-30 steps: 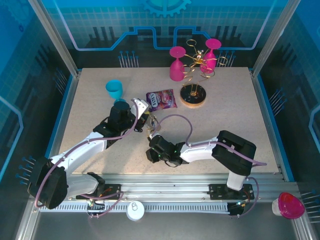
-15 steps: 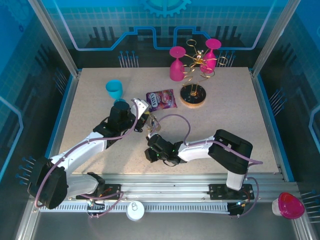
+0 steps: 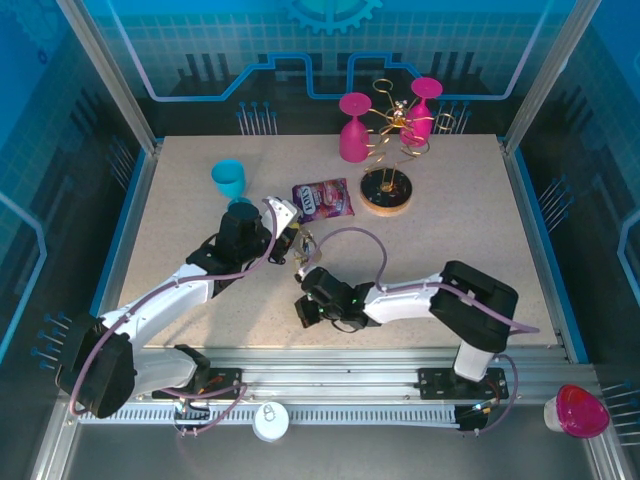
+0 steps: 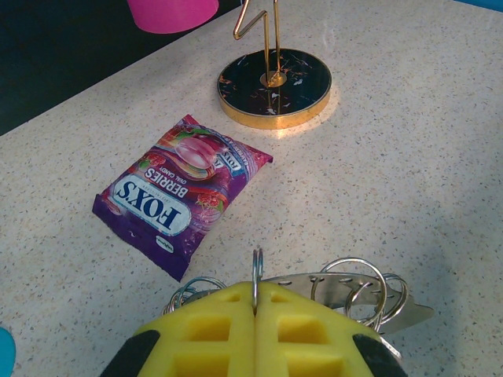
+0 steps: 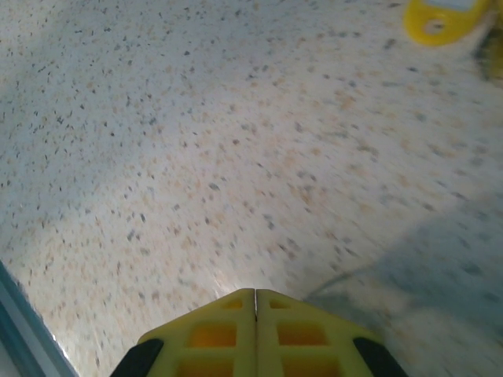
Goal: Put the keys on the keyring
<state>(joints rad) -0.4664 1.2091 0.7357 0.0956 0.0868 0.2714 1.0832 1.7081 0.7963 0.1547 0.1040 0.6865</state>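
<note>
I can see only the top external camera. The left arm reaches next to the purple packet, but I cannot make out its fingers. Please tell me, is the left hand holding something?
Observer: Yes. In the left wrist view the left hand is shut on a thin metal ring, which stands upright between the pads.
Operator: And the other side, did it take a key?
Observer: In the right wrist view the right hand is shut, pads together, with nothing visible between them.
Operator: Is any key close to it?
Observer: A yellow tag lies on the table at the top right edge of that view, apart from the fingers.
</note>
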